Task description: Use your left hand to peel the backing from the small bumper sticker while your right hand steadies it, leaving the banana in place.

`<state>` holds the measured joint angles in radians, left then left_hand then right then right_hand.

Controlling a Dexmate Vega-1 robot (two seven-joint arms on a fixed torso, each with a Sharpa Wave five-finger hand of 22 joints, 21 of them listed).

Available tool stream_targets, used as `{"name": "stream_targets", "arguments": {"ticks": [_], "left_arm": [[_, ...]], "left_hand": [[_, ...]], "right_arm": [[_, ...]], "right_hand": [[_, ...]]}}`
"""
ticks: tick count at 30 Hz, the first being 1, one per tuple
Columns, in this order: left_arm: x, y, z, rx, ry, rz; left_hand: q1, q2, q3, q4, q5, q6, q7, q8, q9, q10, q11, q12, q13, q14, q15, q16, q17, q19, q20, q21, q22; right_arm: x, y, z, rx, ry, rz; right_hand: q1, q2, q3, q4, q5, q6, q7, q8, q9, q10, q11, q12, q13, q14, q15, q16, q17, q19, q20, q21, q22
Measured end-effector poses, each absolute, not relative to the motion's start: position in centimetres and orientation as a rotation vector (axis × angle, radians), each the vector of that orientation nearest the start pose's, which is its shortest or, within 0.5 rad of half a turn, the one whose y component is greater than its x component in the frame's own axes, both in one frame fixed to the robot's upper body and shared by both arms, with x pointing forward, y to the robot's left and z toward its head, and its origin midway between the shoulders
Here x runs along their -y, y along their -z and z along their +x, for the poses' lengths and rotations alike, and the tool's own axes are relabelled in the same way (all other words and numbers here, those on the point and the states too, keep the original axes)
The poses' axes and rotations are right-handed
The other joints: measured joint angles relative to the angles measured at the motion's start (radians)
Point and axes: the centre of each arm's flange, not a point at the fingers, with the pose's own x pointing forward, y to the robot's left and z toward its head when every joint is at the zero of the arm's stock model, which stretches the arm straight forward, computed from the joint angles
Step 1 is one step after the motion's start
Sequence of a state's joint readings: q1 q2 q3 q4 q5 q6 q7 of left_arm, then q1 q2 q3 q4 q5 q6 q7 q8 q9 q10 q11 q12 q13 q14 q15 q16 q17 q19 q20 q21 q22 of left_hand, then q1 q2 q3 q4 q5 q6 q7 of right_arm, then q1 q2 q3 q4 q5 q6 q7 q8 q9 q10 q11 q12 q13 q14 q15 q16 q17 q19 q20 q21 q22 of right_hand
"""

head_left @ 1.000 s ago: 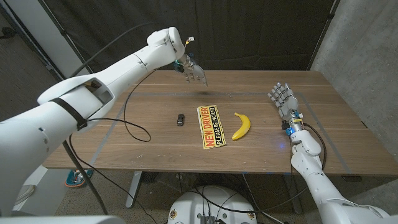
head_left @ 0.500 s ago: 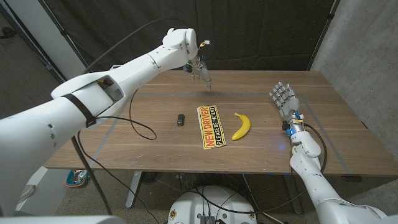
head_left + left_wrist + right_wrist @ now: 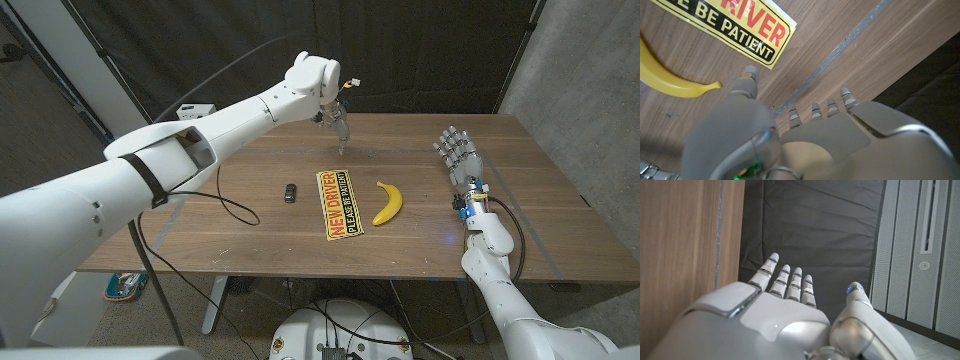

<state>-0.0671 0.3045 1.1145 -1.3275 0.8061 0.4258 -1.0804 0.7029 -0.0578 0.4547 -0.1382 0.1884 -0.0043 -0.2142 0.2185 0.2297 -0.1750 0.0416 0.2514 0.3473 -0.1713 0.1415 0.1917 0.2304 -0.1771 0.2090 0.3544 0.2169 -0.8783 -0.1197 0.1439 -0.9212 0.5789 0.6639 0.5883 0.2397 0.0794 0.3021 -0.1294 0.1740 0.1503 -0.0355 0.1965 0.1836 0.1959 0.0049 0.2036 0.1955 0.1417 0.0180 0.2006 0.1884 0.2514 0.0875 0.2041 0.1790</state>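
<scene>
A yellow bumper sticker (image 3: 338, 202) reading NEW DRIVER PLEASE BE PATIENT lies in the table's middle, with a yellow banana (image 3: 388, 202) just right of it. My left hand (image 3: 338, 125) hangs above the table behind the sticker, fingers pointing down and apart, holding nothing. The left wrist view has that hand (image 3: 805, 135) over the wood, with the sticker's end (image 3: 735, 27) and the banana (image 3: 670, 80) beyond its fingertips. At the table's right edge my right hand (image 3: 456, 160) points forward, about level, with fingers spread, empty, well apart from the banana. The right wrist view shows its fingers (image 3: 790, 282) extended.
A small dark object (image 3: 289, 193) lies left of the sticker. A black cable (image 3: 225, 205) loops over the table's left part. Dark curtains hang behind the table (image 3: 540, 190), and a small white box (image 3: 195, 109) sits at the back left.
My left arm has swung to the right along the table's far side, bringing its hand closer to a spot behind the sticker. The right hand, sticker and banana have stayed put.
</scene>
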Motion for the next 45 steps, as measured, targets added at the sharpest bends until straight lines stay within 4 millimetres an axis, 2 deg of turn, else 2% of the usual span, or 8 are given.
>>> {"name": "stream_targets", "arguments": {"ticks": [1,5,6,9,13,14,17,45], "left_arm": [[-2.2,-17.2,62.6,-0.02,0.374,1.98],[-2.3,-18.1,62.6,0.012,0.285,2.042],[-1.3,-15.8,62.3,0.036,0.315,2.068],[-1.1,-14.8,62.2,0.064,0.3,2.097],[-0.9,-15.4,62.2,0.102,0.245,2.133],[-1.0,-13.9,62.2,0.111,0.266,2.129],[-0.9,-13.3,62.1,0.137,0.254,2.143],[-2.0,-9.4,62.6,0.275,0.166,2.159]], "left_hand": [[-0.004,-0.004,-0.006,0.0,0.0,0.0,0.0,0.004,0.001,0.002,0.002,0.0,0.003,0.0,0.0,0.0,0.0,0.0,0.0,0.0,0.0],[-0.011,-0.011,-0.015,0.001,0.0,0.0,0.0,0.011,0.005,0.003,0.003,0.003,0.006,0.0,0.0,0.0,0.0,0.0,0.0,0.0,0.004],[-0.013,-0.013,-0.016,0.0,0.0,0.003,0.002,0.014,0.005,0.003,0.003,0.004,0.008,0.0,0.0,0.002,0.0,0.0,0.0,0.0,0.005],[-0.013,-0.013,-0.018,-0.002,0.002,0.021,-0.001,0.024,0.01,0.003,0.003,0.012,0.012,0.0,0.0,0.008,0.0,0.0,0.0,0.0,0.006],[-0.01,-0.016,-0.022,-0.005,0.005,0.049,0.003,0.041,0.015,0.003,0.003,0.019,0.017,0.0,0.0,0.009,0.0,0.0,0.0,0.004,0.009],[-0.009,-0.016,-0.025,-0.008,0.01,0.053,0.002,0.041,0.015,0.003,0.003,0.021,0.017,0.0,0.0,0.009,0.0,0.0,0.0,0.005,0.009],[-0.006,-0.02,-0.024,-0.008,0.013,0.072,0.002,0.057,0.019,0.001,0.001,0.026,0.021,-0.002,-0.003,0.016,0.0,0.0,0.0,0.012,0.014],[0.052,-0.014,-0.047,-0.016,0.028,0.162,0.004,0.12,0.038,0.024,-0.03,0.078,0.04,-0.003,-0.013,0.024,-0.003,0.0,0.0,0.053,0.023]], "right_arm": [[34.3,10.1,63.1,0.88,-0.205,0.243],[33.6,10.1,63.2,0.877,-0.219,0.242],[33.4,9.8,62.8,0.905,-0.229,0.221],[32.8,9.5,62.6,0.92,-0.246,0.207],[32.2,9.3,62.5,0.922,-0.261,0.201],[32.1,9.1,62.3,0.937,-0.264,0.192],[31.9,8.9,62.1,0.948,-0.272,0.182],[30.7,8.1,61.6,0.982,-0.299,0.155]], "right_hand": [[0.0,0.0,0.0,0.0,0.0,0.0,0.0,0.0,0.0,0.003,0.003,0.0,0.0,0.0,0.0,0.0,0.0,0.0,0.0,0.0,0.0],[0.0,0.0,0.0,0.0,0.0,0.005,-0.005,0.0,0.0,0.005,0.005,0.0,0.0,0.0,0.0,0.0,0.0,0.0,0.0,0.0,0.0],[0.0,0.0,0.0,0.0,0.0,0.005,-0.005,0.0,0.0,0.005,0.005,0.0,0.0,0.0,0.0,0.0,-0.001,0.0,0.0,0.0,0.0],[0.0,0.0,0.0,0.0,0.0,0.005,-0.005,0.0,0.0,0.005,0.005,0.0,0.0,0.0,0.0,0.0,-0.003,0.0,0.0,0.0,0.0],[-0.005,-0.005,0.0,0.0,0.0,0.005,-0.005,0.0,0.0,0.005,0.005,0.0,0.0,0.0,0.0,0.0,-0.003,0.0,0.0,0.0,0.0],[-0.005,-0.005,0.0,0.0,0.0,0.005,-0.005,0.0,0.0,0.005,0.005,0.0,0.0,0.0,0.0,0.0,-0.002,0.0,0.0,0.0,0.0],[-0.005,-0.005,0.0,0.0,0.0,0.005,-0.005,0.0,0.0,0.005,0.005,0.0,0.0,0.003,-0.003,0.0,-0.002,0.0,0.0,0.0,0.0],[-0.011,0.0,-0.003,0.003,0.0,0.013,-0.006,0.0,0.0,0.018,0.011,0.0,0.0,0.011,0.0,0.0,-0.002,0.005,-0.005,0.0,0.0]]}}
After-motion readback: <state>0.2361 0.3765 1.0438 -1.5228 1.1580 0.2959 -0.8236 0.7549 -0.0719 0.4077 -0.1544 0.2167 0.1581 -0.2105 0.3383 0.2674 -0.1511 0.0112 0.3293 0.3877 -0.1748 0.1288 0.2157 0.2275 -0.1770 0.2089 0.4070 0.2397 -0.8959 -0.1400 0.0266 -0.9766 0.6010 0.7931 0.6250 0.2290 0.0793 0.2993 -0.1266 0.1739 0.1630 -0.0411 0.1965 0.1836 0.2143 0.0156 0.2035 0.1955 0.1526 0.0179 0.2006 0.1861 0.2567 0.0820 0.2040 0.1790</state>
